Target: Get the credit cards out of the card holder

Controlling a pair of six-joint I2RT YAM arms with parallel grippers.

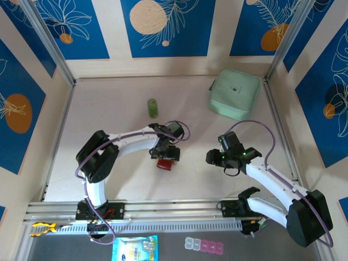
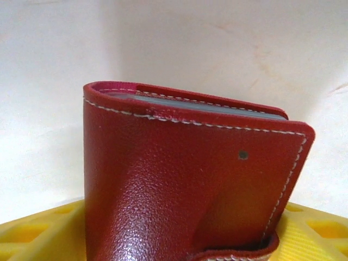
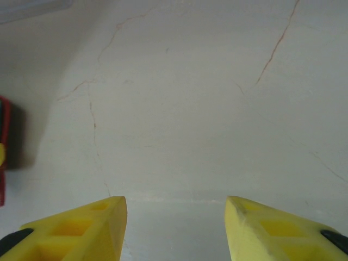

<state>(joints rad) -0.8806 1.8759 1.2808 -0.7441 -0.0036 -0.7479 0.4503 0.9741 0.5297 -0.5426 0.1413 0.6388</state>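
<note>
The left gripper (image 1: 166,157) is at the red wallet (image 1: 165,165) near the middle of the table (image 1: 136,182), with its jaws opening wide around it. In the left wrist view the wallet is filling most of the picture. It is folded shut and standing up between the yellow fingers (image 2: 32,236), which are showing at 7 and 5 o'clock beside its lower part. White stitching (image 2: 217,126) is running along its upper edge and down its 3 o'clock side. Thin grey layers (image 2: 217,106) are peeking out along the top at 12 o'clock, and the closing tab (image 2: 239,254) is curling across at 6 o'clock. A small dark dot (image 2: 243,155) is sitting at about 2 o'clock on the front face.

The right gripper (image 1: 213,157) is hovering at 3 o'clock from the wallet, near it but apart, and pointing toward 9 o'clock. In the right wrist view its yellow fingertips (image 3: 81,228) are spread wide, gripping nothing, with bare table between them. A sliver of the red wallet is showing at the 9 o'clock edge.

A mint-green pouch (image 1: 235,93) is lying at 1 o'clock on the table, well apart from both grippers. A small green bottle (image 1: 153,107) is standing at 11 o'clock from the wallet. In front of the arm bases, at 6 o'clock, a clear plastic box (image 1: 204,246) with pink parts and a blue packet (image 1: 135,248) are lying side by side.
</note>
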